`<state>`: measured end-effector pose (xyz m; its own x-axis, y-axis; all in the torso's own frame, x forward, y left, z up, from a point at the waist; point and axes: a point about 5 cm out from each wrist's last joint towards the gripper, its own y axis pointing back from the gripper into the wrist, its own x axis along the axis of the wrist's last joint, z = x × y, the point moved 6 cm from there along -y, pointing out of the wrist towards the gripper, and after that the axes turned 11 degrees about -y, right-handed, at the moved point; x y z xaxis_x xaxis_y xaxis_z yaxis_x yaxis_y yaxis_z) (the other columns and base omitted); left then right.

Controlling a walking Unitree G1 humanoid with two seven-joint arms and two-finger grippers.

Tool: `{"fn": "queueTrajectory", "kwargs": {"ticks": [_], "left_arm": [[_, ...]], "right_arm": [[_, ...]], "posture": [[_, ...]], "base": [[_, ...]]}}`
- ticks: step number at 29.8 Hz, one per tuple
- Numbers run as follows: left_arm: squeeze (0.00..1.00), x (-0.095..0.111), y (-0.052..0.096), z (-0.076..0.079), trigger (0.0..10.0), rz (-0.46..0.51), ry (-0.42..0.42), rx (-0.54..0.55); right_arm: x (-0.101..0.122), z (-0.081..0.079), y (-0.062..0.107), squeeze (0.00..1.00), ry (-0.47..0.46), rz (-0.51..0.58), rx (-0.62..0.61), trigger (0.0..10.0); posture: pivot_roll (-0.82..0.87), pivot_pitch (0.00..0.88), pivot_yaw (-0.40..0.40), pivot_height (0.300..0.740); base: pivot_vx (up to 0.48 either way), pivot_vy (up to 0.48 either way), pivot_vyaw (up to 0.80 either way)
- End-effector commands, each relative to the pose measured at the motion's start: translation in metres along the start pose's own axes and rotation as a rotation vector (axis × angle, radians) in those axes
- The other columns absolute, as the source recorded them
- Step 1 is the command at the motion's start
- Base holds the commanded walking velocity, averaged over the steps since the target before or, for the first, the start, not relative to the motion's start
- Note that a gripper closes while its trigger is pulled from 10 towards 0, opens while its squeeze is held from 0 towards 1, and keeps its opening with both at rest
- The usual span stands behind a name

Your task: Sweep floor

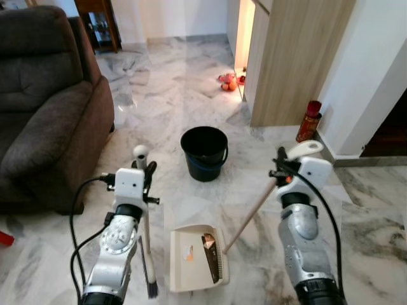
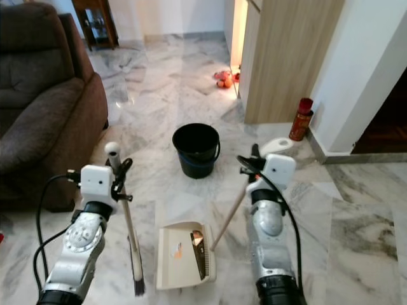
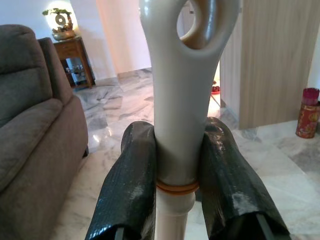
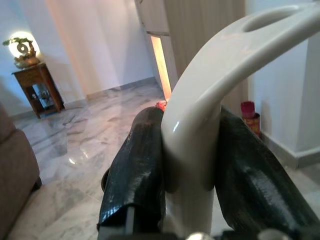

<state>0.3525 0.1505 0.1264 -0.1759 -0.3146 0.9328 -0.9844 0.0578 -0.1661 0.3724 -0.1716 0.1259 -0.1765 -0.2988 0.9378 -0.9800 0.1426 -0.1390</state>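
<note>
Left gripper (image 3: 180, 175): you have it clamped on the broom (image 1: 145, 222) handle, bristles on the floor below it.
Right gripper (image 4: 187, 165): clenched around the dustpan (image 1: 194, 257) handle; pan lies below, between both arms, debris inside.

Polished marble floor (image 1: 159, 95), grey-veined, mirror-glossy. Smooth cream plastic on the broom handle (image 3: 181, 100), with a slight sheen; same smooth cream plastic on the dustpan handle (image 4: 200, 115) and the matt dustpan (image 1: 191, 257). Dark bristles on the broom head (image 1: 150, 276). Textured black rubbery pads on the left gripper (image 3: 180, 185) and right gripper (image 4: 192, 170). Glossy black plastic bucket (image 1: 204, 152). Soft, napped brown cloth on the sofa (image 1: 44, 108). Matt light wood-grain cabinet (image 1: 299, 57). Brushed silver metal arms.
</note>
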Motion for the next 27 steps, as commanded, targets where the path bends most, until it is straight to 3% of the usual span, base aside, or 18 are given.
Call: {"fn": "queueTrajectory", "kwargs": {"ticks": [1,6,11,27], "left_arm": [[0.00,0.0151,-0.0034,-0.0087,10.0,0.054,-0.014,0.028],[0.00,0.0145,-0.0030,-0.0096,10.0,0.052,-0.015,0.035],[0.00,0.0134,-0.0022,-0.0092,10.0,0.049,-0.019,0.034],[0.00,0.0128,-0.0027,-0.0087,10.0,0.046,-0.019,0.035]], "right_arm": [[0.0106,-0.0099,-0.0043,0.00,-0.015,0.034,0.026,10.0],[0.0115,-0.0127,-0.0043,0.00,-0.001,0.038,0.043,10.0],[0.0109,-0.0150,-0.0031,0.00,-0.004,0.038,0.057,10.0],[0.0081,-0.0159,-0.0032,0.00,-0.006,0.021,0.067,10.0]], "posture": [[0.11,0.000,0.022,0.740],[0.11,0.000,0.020,0.740],[0.11,0.000,0.021,0.740],[0.11,0.000,0.018,0.740]], "base": [[0.000,0.000,0.00],[0.000,0.000,0.00],[0.000,0.000,0.59],[0.000,0.000,0.00]]}}
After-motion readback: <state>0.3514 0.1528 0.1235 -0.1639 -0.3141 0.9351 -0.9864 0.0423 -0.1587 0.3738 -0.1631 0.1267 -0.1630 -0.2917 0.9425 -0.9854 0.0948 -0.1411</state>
